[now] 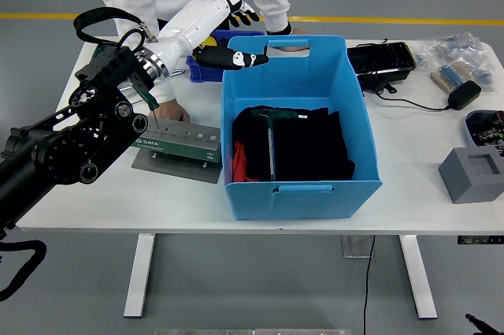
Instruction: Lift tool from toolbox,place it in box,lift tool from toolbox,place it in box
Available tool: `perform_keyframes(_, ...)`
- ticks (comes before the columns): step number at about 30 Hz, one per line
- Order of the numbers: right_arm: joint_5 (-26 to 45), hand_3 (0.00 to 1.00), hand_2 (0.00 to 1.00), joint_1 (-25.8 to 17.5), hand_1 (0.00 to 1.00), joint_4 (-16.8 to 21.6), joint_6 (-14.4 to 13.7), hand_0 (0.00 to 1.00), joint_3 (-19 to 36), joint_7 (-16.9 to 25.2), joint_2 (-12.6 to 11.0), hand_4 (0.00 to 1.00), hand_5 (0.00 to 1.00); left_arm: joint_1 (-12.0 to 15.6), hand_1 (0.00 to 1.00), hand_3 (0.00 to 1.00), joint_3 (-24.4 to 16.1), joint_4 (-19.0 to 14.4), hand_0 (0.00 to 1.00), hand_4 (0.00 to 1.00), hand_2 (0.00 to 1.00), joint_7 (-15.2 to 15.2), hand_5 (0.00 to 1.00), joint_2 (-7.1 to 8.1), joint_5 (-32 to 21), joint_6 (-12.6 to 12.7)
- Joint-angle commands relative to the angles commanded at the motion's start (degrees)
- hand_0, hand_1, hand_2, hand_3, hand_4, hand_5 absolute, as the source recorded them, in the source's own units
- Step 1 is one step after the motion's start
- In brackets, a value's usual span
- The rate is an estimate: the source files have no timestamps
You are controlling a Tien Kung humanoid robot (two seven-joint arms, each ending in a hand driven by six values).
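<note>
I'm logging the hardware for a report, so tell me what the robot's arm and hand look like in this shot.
Only the left arm shows, apart from the right hand's black fingertips in the bottom right corner. The bulky black arm has round joint housings with silver bolts and a looping black cable near its wrist. A silver metal ring joins it to the glossy white robot hand, whose fingers end in black tips; its thumb is black with white marks.

A white worktop (409, 193) on pale metal legs (139, 274) stands on a smooth grey floor (71, 288) under even, shadowless light. A yellow line (394, 20) crosses the floor behind it. A black cable (368, 288) hangs from the worktop's near edge down toward the floor.
</note>
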Motion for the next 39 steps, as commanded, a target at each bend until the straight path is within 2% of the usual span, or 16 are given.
perform_keyframes(3, 0.25, 0.570, 0.668, -0.09, 0.594, -0.02, -0.03, 0.619, 0.01, 0.05, 0.03, 0.827, 0.684, 3.44, 0.534, 0.682, -4.32, -2.59, 0.537, 0.968, 0.605, 3.02, 0.711, 0.61, 0.17, -0.06)
perform_keyframes(4, 0.39, 0.570, 0.668, -0.14, 0.594, -0.05, -0.04, 0.619, -0.09, 0.16, 0.06, 0.827, 0.684, 5.62, 0.534, 0.682, -6.82, -4.28, 0.537, 0.968, 0.605, 4.30, 0.711, 1.11, 0.88, -0.26)
perform_keyframes(6, 0.43, 0.570, 0.668, -0.15, 0.594, -0.08, -0.07, 0.619, -0.13, 0.21, 0.13, 0.827, 0.684, 8.31, 0.534, 0.682, -9.58, -6.21, 0.537, 0.968, 0.605, 4.68, 0.711, 2.01, 2.39, -0.60)
perform_keyframes(7, 0.42, 0.569, 0.668, -0.14, 0.595, -0.09, -0.08, 0.619, -0.15, 0.22, 0.16, 0.826, 0.684, 9.39, 0.614, 0.698, -10.04, -7.02, 0.601, 0.981, 0.653, 4.55, 0.713, 2.61, 3.56, -0.85)
perform_keyframes(9, 0.54, 0.569, 0.668, -0.12, 0.595, -0.10, -0.09, 0.619, -0.19, 0.23, 0.19, 0.826, 0.684, 10.87, 0.614, 0.698, -9.98, -8.13, 0.601, 0.981, 0.653, 4.05, 0.713, 3.76, 5.84, -1.50)
perform_keyframes(12, 0.79, 0.569, 0.668, -0.15, 0.595, -0.12, -0.14, 0.619, -0.21, 0.28, 0.26, 0.826, 0.684, 12.36, 0.614, 0.698, -7.96, -8.71, 0.601, 0.981, 0.653, 1.50, 0.713, 6.27, 10.04, -3.51)
perform_keyframes(13, 0.81, 0.568, 0.668, -0.13, 0.596, -0.11, -0.15, 0.619, -0.17, 0.26, 0.30, 0.825, 0.684, 12.03, 0.705, 0.707, -6.64, -8.34, 0.720, 0.987, 0.731, 0.61, 0.674, 7.30, 10.85, -3.90)
perform_keyframes(16, 0.62, 0.568, 0.668, -0.05, 0.596, -0.07, -0.06, 0.619, -0.15, 0.10, 0.32, 0.825, 0.684, 9.63, 0.705, 0.707, -1.10, -6.91, 0.720, 0.987, 0.731, -1.78, 0.674, 10.85, 12.50, -5.35)
perform_keyframes(18, 0.17, 0.568, 0.668, -0.12, 0.596, -0.03, 0.05, 0.619, 0.06, -0.10, 0.34, 0.825, 0.684, 7.41, 0.705, 0.707, 3.01, -6.09, 0.720, 0.987, 0.731, -3.41, 0.674, 13.26, 12.45, -5.36)
perform_keyframes(21, -0.16, 0.568, 0.672, -0.33, 0.600, 0.00, 0.04, 0.620, 0.38, -0.28, 0.44, 0.825, 0.684, 4.55, 0.715, 0.676, 9.15, -4.79, 0.750, 0.987, 0.736, -5.28, 0.667, 15.50, 12.20, -4.93)
perform_keyframes(23, -0.30, 0.568, 0.672, -0.46, 0.600, 0.02, 0.05, 0.620, 0.47, -0.36, 0.51, 0.825, 0.684, 2.92, 0.715, 0.676, 12.78, -3.77, 0.750, 0.987, 0.736, -6.47, 0.667, 16.35, 11.82, -4.59)
perform_keyframes(24, -0.42, 0.568, 0.672, -0.52, 0.600, 0.03, 0.06, 0.620, 0.53, -0.41, 0.55, 0.825, 0.684, 2.23, 0.715, 0.676, 14.29, -3.29, 0.750, 0.987, 0.736, -6.90, 0.667, 16.63, 11.57, -4.52)
perform_keyframes(25, -0.53, 0.568, 0.672, -0.57, 0.601, 0.05, 0.09, 0.620, 0.56, -0.47, 0.57, 0.825, 0.684, 1.37, 0.712, 0.582, 15.93, -2.68, 0.757, 0.975, 0.727, -7.24, 0.676, 16.93, 11.30, -4.52)
perform_keyframes(30, -0.57, 0.568, 0.672, -0.83, 0.601, 0.08, 0.08, 0.620, 0.59, -0.53, 0.73, 0.825, 0.684, -1.57, 0.712, 0.582, 22.08, -0.19, 0.757, 0.975, 0.727, -8.09, 0.676, 17.38, 10.43, -5.59)
perform_keyframes(32, -0.61, 0.568, 0.673, -0.91, 0.602, 0.09, 0.07, 0.620, 0.65, -0.56, 0.79, 0.825, 0.684, -2.69, 0.713, 0.548, 24.22, 0.98, 0.768, 0.972, 0.719, -8.33, 0.677, 17.25, 10.51, -5.76)
perform_keyframes(39, -0.77, 0.568, 0.672, -1.03, 0.603, 0.13, 0.08, 0.620, 0.72, -0.61, 0.93, 0.825, 0.684, -5.94, 0.713, 0.526, 29.55, 5.64, 0.772, 0.975, 0.706, -9.03, 0.664, 16.37, 10.93, -4.79)
